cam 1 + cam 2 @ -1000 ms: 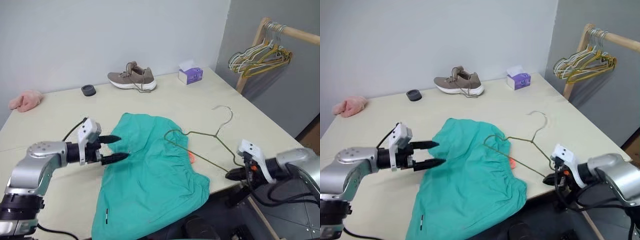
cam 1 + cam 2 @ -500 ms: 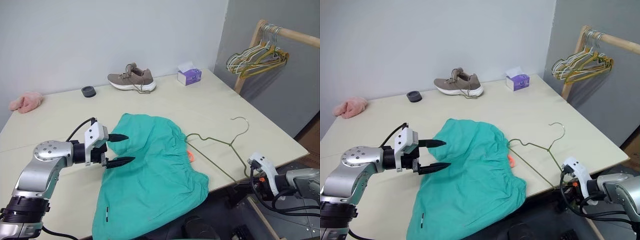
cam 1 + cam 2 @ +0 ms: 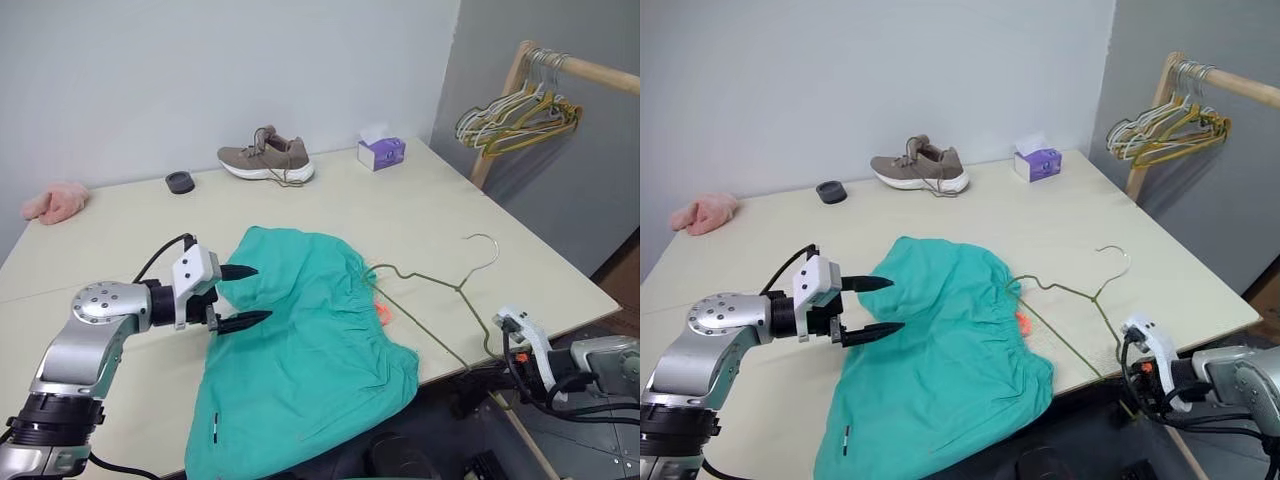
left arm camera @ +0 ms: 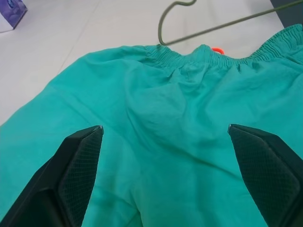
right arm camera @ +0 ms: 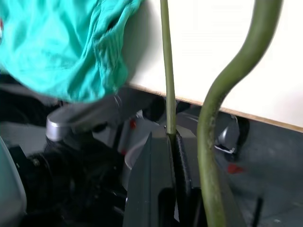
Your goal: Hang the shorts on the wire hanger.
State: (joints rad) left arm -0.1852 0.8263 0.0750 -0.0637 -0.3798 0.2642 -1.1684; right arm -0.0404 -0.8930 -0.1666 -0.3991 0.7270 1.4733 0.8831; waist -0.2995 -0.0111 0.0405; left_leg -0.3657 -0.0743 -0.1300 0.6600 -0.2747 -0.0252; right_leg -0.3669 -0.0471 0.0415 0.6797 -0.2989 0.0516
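Note:
The teal shorts (image 3: pixel 310 330) lie flat on the table, one leg hanging over its front edge, the orange drawstring tip (image 3: pixel 383 314) at the waistband. The olive wire hanger (image 3: pixel 430 283) lies to their right with its hook pointing away; its left shoulder touches the waistband. My left gripper (image 3: pixel 258 294) hovers open over the shorts' left part, the cloth spread between its fingers (image 4: pixel 75 175). At the table's front right edge my right gripper (image 5: pixel 170 139) is shut on the hanger's near corner, a little above the tabletop.
A brown shoe (image 3: pixel 265 158), a purple tissue box (image 3: pixel 381 151), a black round lid (image 3: pixel 180 181) and a pink cloth (image 3: pixel 55 202) sit along the table's far side. A wooden rack with bunched hangers (image 3: pixel 520 110) stands at the right.
The right gripper has drawn the hanger to the right and toward the table's front edge, so its left end slid off the shorts to the waistband. The left gripper rolled slightly.

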